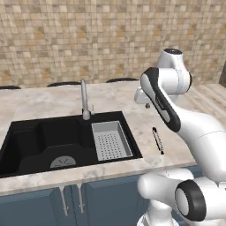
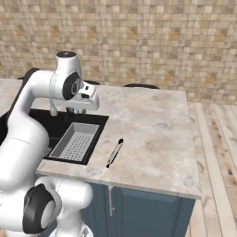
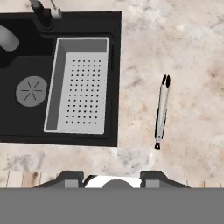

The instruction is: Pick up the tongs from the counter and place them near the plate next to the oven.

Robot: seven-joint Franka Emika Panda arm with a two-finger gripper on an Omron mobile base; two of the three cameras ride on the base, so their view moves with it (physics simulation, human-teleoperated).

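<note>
Gripper hangs high over the counter, near the right rim of the black sink, with nothing between its fingers; how far they are spread I cannot tell (just their tips edge into the hand view). Tongs lie flat on the bare stone just right of the sink and its grey perforated strainer tray, well apart from the gripper, close to the counter's front edge.

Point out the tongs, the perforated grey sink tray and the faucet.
tongs (image 3: 162, 111): hand view, on the middle of the silver shaft lying on the counter.
sink tray (image 3: 81, 87): hand view, on its perforated floor.
faucet (image 1: 84, 99): left base view, on the upright spout stem behind the sink.
</note>
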